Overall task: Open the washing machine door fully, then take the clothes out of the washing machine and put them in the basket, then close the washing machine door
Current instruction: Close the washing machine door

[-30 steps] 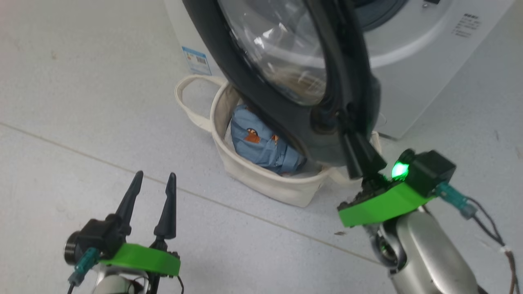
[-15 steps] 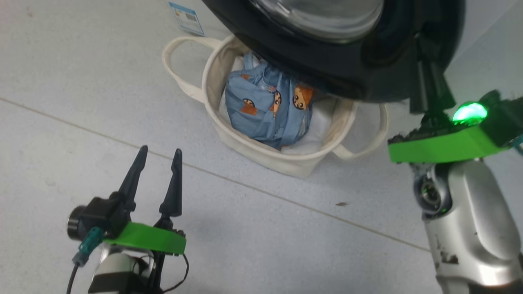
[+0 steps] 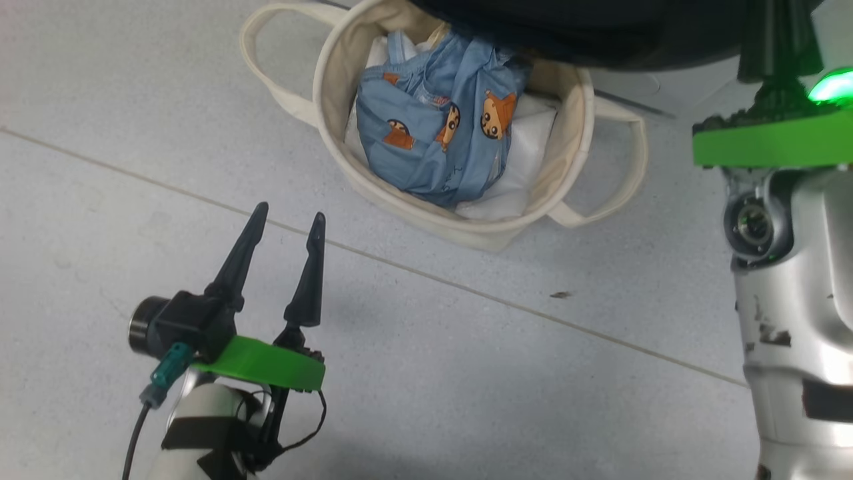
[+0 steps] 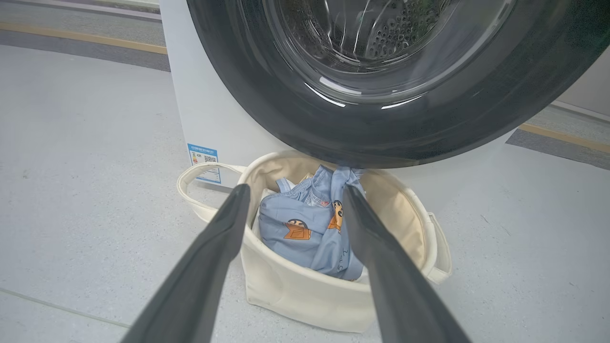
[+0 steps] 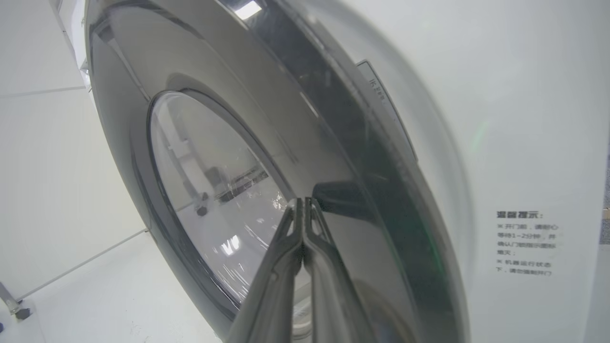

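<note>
Right tool [image 5: 301, 202]: shut, both fingers pressed together with nothing between them; the tips sit on the glossy black rim of the washing machine door [image 5: 238, 143], just beside the glass bowl.
Left tool [image 3: 290, 212]: open and empty, above the floor, pointing at the basket [image 3: 466, 230].
Door: stands close to the white front of the washing machine [image 5: 524, 143]; whether it is latched I cannot tell.
Clothes [image 3: 433, 133]: the blue printed bundle lies in the basket on a white sheet [image 3: 526, 147]. In the left wrist view its top reaches up to the door's lower rim.
Basket: on the floor just before the machine, partly under the door.
Step in hand: probably pushing the door closed, since the clothes are already out.
Doing it well: press on the rim, not the glass. Follow the door's arc steadily until the latch catches.
Risk: the bundle's top could snag under the rim.
</note>
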`<state>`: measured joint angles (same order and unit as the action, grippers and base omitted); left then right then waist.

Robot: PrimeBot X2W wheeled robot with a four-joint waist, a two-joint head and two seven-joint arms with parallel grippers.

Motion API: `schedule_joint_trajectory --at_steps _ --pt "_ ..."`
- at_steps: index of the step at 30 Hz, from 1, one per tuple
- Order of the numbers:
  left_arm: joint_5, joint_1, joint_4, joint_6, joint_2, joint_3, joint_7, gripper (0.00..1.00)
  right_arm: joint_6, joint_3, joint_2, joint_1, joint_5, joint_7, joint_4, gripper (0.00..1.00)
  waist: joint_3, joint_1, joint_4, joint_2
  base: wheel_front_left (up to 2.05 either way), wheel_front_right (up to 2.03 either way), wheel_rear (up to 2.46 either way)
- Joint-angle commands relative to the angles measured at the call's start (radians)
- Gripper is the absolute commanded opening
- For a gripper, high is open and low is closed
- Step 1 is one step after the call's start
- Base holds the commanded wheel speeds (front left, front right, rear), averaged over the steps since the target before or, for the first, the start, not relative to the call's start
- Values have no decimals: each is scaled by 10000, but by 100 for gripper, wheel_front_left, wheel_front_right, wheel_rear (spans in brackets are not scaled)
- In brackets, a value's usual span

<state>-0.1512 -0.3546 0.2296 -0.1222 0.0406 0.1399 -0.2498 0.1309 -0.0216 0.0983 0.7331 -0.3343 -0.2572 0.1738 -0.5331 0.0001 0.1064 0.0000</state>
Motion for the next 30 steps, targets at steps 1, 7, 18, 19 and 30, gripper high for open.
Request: schedule_joint_trajectory --at_steps 1,7,18,19,30 --pt "21 -60 -352 111 102 -256 -120 100 -2 -55 -21 469 102 -46 -131 0 -228 -1 10 0 0 0 0" --pt "3 -165 -347 196 100 -151 -120 100 -2 174 21 1073 111 -46 196 0 -476 -1 28 0 0 0 0" --pt "-273 -394 -606 400 98 224 -120 100 -2 927 -88 2100 153 -46 331 0 -1106 -1 74 0 0 0 0" --pt "-255 -416 -617 420 98 211 -120 100 -2 977 -108 2164 181 -46 299 0 -1146 -1 78 0 0 0 0" --pt "-185 -516 -549 386 97 133 -120 100 -2 871 -349 2007 568 -46 202 0 -1010 -1 16 0 0 0 0"
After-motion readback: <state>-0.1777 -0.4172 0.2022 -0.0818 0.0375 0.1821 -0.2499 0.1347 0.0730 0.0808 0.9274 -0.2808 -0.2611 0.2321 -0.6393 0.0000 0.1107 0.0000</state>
